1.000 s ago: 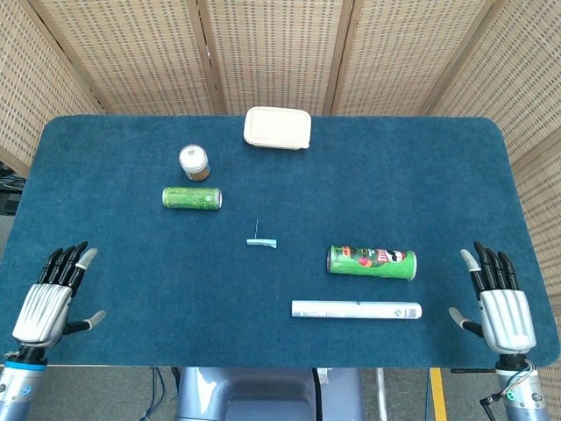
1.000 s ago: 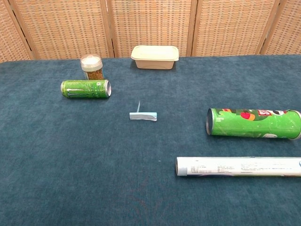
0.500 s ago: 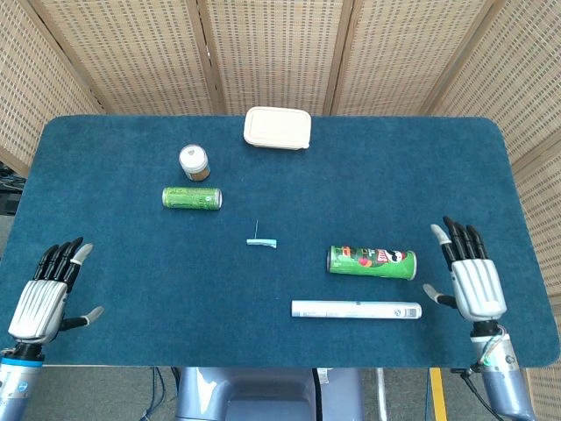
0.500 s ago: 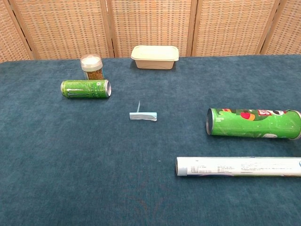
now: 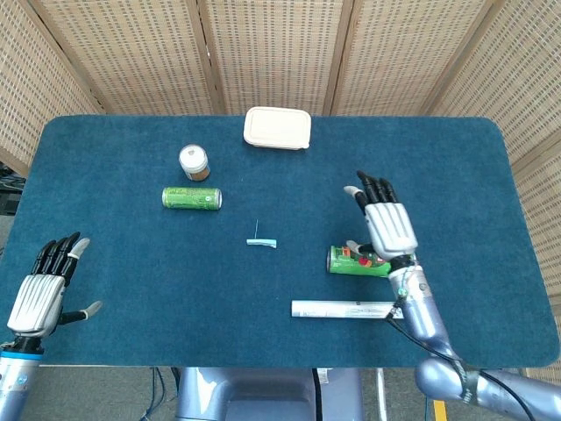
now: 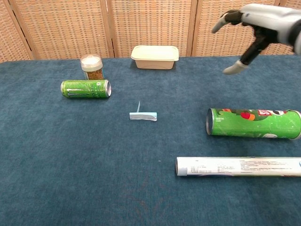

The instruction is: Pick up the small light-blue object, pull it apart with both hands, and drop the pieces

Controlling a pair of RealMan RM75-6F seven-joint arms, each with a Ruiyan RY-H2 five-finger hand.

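Note:
The small light-blue object (image 5: 262, 242) (image 6: 143, 116) lies flat near the middle of the blue table, with a thin stalk sticking up at its left end. My right hand (image 5: 387, 224) (image 6: 256, 29) hovers open above the green crisp tube, well to the right of the object, fingers spread and holding nothing. My left hand (image 5: 42, 290) hovers open at the table's near left corner, far from the object; the chest view does not show it.
A green crisp tube (image 5: 368, 261) (image 6: 254, 123) and a white rolled tube (image 5: 351, 310) (image 6: 237, 166) lie at the right front. A green can (image 5: 191, 197) (image 6: 85, 88), a small jar (image 5: 194, 161) (image 6: 91, 67) and a cream lidded box (image 5: 277, 128) (image 6: 154, 56) sit further back.
My right hand has risen from the near right edge and swung left and forward, now above the crisp tube. My left hand has drifted slightly forward and left. The objects have not moved.

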